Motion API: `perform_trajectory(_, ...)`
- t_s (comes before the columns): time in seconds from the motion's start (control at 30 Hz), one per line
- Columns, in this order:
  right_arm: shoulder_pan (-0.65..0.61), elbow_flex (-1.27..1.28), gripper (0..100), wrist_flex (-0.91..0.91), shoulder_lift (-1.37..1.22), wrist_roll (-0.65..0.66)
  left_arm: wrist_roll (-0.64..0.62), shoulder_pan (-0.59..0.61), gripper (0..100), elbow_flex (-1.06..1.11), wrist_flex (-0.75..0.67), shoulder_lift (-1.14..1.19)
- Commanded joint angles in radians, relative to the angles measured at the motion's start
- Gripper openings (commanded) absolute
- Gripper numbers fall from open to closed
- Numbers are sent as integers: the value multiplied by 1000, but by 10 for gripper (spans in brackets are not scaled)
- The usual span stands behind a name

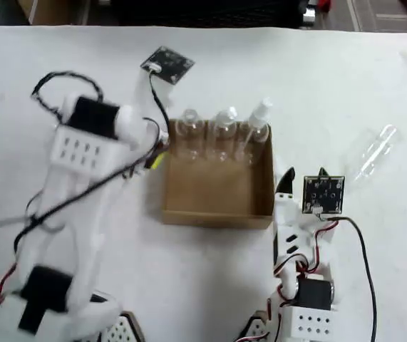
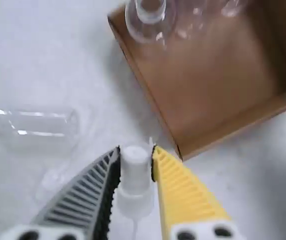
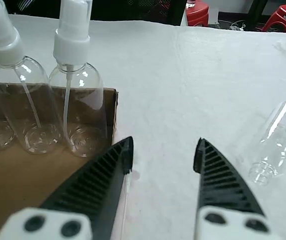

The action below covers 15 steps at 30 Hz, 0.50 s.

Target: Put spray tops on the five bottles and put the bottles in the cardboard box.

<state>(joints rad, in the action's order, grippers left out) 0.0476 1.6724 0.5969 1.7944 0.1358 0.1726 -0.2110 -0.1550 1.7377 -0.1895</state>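
The cardboard box (image 1: 217,216) sits mid-table with three clear bottles (image 1: 223,132) standing along its far wall. In the right wrist view two of them (image 3: 77,100) wear white spray tops. My left gripper (image 2: 135,165) hovers beside the box's left edge (image 2: 148,95), shut on a white spray top (image 2: 134,177). An uncapped bottle (image 2: 32,127) lies on the table near it. My right gripper (image 3: 163,152) stands open by the box's right wall (image 3: 111,107), nothing between its fingers. Another uncapped bottle (image 1: 374,149) lies to the right (image 3: 278,140).
A small black board (image 1: 167,64) with a cable is the left arm's wrist camera. The left arm's white body (image 1: 82,185) spreads across the table's left side. Open white table surrounds the lying bottle on the right.
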Motion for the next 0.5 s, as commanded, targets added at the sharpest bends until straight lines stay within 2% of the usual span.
perform_trajectory(0.0, -5, 9, 176, -21, 7, 14, -14, -31, 23, -14, -147, -223)
perform_trajectory(0.13, -5, 9, 176, -21, 7, 14, -20, -31, 23, -8, -244, -357)
perform_trajectory(0.3, -7, 17, 176, -22, 8, 14, -28, -31, 23, -6, -265, -499)
perform_trajectory(0.4, -8, 17, 176, -22, 8, 14, -118, -31, 23, 21, -290, -596)
perform_trajectory(0.47, -8, 17, 176, -22, 7, 14, -164, -31, 23, 97, -359, -670)
